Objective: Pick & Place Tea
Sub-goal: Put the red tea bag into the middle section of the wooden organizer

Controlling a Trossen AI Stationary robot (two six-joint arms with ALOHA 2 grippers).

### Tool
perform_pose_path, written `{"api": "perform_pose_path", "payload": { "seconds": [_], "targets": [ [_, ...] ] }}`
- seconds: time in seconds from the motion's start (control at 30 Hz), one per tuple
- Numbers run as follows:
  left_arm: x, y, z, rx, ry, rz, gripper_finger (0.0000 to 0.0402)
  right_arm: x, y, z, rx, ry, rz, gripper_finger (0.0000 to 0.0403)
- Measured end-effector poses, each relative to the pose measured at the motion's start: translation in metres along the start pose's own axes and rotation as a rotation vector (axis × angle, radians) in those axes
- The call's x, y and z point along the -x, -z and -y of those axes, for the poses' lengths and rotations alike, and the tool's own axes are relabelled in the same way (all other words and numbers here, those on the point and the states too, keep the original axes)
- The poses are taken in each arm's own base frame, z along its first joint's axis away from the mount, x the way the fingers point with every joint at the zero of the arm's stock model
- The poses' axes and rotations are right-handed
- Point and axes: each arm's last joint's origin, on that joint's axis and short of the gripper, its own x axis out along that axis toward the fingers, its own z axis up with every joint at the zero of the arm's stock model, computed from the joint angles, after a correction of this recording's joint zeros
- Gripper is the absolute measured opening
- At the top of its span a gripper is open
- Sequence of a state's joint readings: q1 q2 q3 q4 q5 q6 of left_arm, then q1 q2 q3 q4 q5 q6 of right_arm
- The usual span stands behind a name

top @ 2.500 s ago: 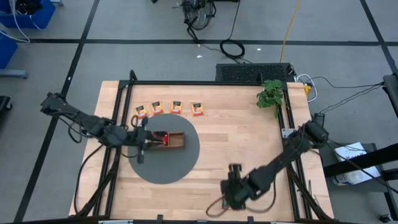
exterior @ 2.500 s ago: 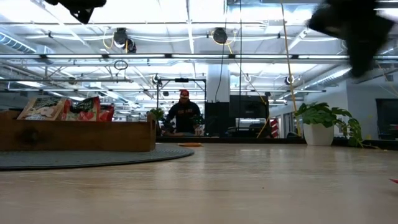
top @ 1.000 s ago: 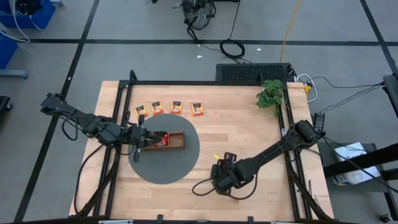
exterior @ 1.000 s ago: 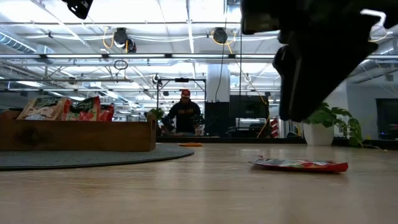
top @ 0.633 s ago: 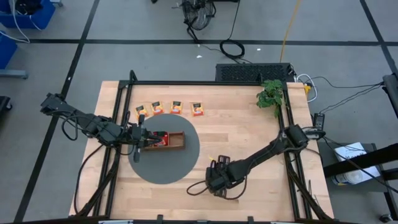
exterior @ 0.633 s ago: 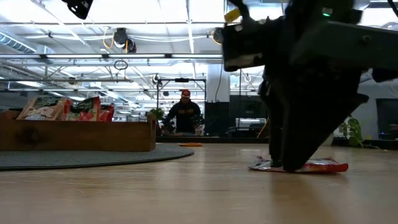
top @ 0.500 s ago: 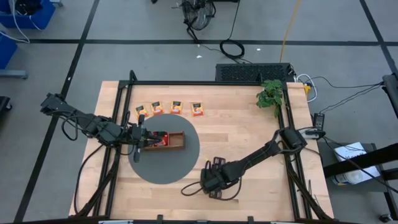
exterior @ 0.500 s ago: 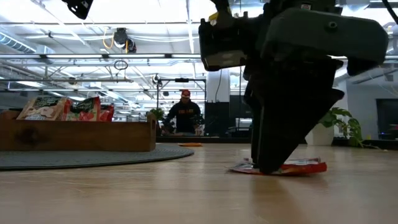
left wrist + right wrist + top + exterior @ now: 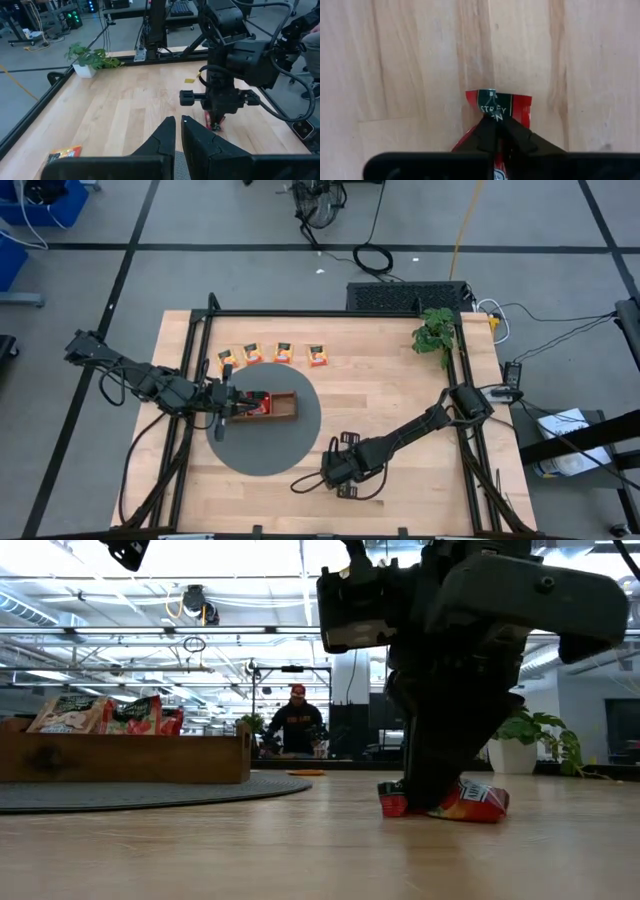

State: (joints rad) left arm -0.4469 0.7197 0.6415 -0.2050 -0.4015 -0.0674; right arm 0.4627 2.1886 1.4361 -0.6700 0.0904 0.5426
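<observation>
Down on the bare wood, pinched between closed jaws: a small flat red tea packet with a green band [image 9: 497, 108], buckled upward at its middle in the low view, most likely because the squeeze has gathered the foil into a ridge that can be lifted off the flat board. Clamped on it from straight above, the right gripper [image 9: 436, 802], fingertips [image 9: 492, 131] drawn together over the packet's centre with red showing on either side of them; judged a grasp just made, ready for lifting. Beyond those jaws, across the round grey mat [image 9: 300, 442], the brown wooden two-compartment tray [image 9: 125, 757] with packets already standing upright in it, presumably the destination. Poised over that tray, the left gripper [image 9: 177, 131], fingers nearly together with only a slit between them and nothing seen in them, probably waiting there or steadying the tray. Farther out past both, a row of orange-yellow packets [image 9: 271, 354] lying flat along the far edge, not yet collected.
</observation>
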Motion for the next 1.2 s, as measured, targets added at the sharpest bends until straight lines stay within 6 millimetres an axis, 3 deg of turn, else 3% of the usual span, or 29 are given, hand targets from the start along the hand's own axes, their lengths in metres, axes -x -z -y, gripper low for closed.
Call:
{"api": "perform_pose_path", "payload": {
  "seconds": [0.13,0.3,0.43,0.57,0.8,0.97,1.2],
  "targets": [
    [0.000,0.000,0.000,0.000,0.000,0.000,0.0037,0.013,0.002,-0.002,0.053,0.103,0.094,0.0002],
    [0.000,0.000,0.000,0.001,0.000,0.001,0.0037,0.045,0.003,-0.007,0.182,0.432,0.387,0.0001],
    [0.000,0.000,0.000,-0.002,-0.001,0.001,0.0037,0.068,-0.015,-0.012,0.230,0.618,0.686,0.0000],
    [0.000,-0.006,0.000,0.021,0.003,0.056,0.0037,0.056,-0.031,-0.005,0.294,0.627,0.836,0.0000],
    [0.000,-0.014,-0.001,0.071,-0.013,0.130,0.0037,0.046,-0.040,0.046,0.223,0.681,1.085,0.0000],
    [-0.015,-0.009,0.000,0.101,-0.054,0.085,0.0037,0.045,-0.040,0.071,0.220,0.707,1.143,0.0000],
    [-0.056,0.006,0.007,0.100,-0.060,-0.017,0.0037,0.043,-0.044,0.081,0.308,0.795,1.090,0.0000]
  ]
}}
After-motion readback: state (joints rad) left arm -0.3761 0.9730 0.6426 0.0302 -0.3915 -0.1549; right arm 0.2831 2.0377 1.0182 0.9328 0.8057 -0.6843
